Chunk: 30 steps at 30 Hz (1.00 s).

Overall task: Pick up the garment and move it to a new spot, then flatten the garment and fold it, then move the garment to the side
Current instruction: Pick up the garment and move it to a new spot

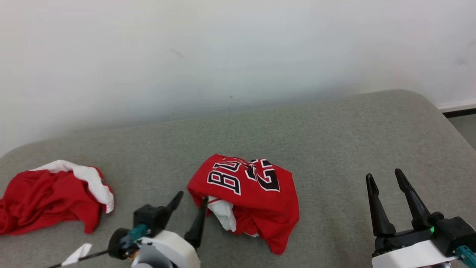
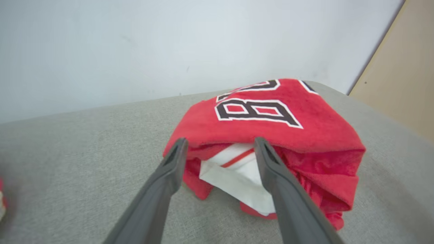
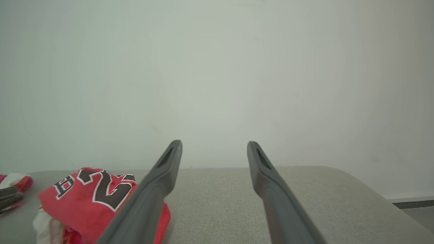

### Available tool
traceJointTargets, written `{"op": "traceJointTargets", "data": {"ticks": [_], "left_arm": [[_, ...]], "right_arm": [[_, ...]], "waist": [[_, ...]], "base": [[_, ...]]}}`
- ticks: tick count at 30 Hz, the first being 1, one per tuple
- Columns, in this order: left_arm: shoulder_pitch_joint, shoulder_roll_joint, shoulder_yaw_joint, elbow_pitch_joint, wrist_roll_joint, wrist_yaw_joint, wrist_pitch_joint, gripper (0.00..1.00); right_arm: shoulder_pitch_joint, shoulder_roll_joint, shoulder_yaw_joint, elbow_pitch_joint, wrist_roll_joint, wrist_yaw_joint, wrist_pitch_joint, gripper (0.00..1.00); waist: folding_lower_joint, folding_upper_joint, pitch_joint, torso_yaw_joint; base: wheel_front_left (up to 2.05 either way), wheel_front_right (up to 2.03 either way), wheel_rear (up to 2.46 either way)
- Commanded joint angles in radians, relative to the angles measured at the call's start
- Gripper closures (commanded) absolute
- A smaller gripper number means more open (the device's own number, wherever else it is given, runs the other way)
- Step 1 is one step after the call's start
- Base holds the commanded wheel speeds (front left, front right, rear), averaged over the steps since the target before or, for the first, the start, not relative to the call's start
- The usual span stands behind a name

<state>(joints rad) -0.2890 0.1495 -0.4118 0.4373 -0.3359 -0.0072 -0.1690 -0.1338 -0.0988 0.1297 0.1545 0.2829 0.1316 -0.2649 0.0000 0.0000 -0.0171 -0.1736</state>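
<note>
Grey padded surface [image 1: 334,141] against pale wall [image 1: 223,44]. Crumpled red jersey [image 1: 253,197], centre frame, lettering up. L pincer [image 1: 192,196], fingers apart, tips at its white-lined near edge, in motion. R pincer [image 1: 383,174], lower right, apart, clear of cloth. Second red garment [image 1: 48,197], left edge.

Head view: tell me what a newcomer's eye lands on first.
The crumpled red jersey with black-and-white lettering, in the middle of the grey cushion. Next, the left gripper, open at the jersey's left edge, and a second red-and-white garment heaped at far left. The right gripper is open at lower right.
</note>
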Motion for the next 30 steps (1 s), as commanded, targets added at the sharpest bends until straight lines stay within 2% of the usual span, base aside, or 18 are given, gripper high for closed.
{"op": "traceJointTargets", "data": {"ticks": [1,11,16,21,30], "left_arm": [[0.021,0.014,0.013,-0.028,-0.012,0.01,-0.012,0.0],[0.166,0.048,0.136,-0.228,-0.025,0.133,-0.085,0.0],[0.233,0.035,0.208,-0.293,-0.012,0.165,-0.096,0.0],[0.299,0.005,0.28,-0.364,0.034,0.16,-0.096,0.0],[0.343,-0.059,0.344,-0.381,0.105,0.102,-0.096,0.0]], "right_arm": [[0.016,-0.008,0.0,-0.004,-0.009,-0.002,0.001,0.0],[0.034,-0.018,0.01,-0.011,-0.002,-0.002,0.001,0.0],[0.049,-0.019,0.009,-0.018,0.002,-0.002,0.001,0.0],[0.057,-0.021,0.025,-0.016,0.014,-0.002,0.001,0.0],[0.061,-0.033,0.056,-0.022,0.043,-0.002,0.001,0.0]], "waist": [[0.0,0.0,-0.007,0.011],[0.0,0.0,-0.01,0.005],[0.0,0.0,-0.004,-0.009],[0.0,0.0,0.002,-0.015],[0.0,0.0,0.01,-0.004]], "base": [[0.0,0.0,0.0],[0.0,0.0,0.0],[0.0,0.0,0.0],[0.0,0.0,0.0],[0.0,0.0,0.0]]}}
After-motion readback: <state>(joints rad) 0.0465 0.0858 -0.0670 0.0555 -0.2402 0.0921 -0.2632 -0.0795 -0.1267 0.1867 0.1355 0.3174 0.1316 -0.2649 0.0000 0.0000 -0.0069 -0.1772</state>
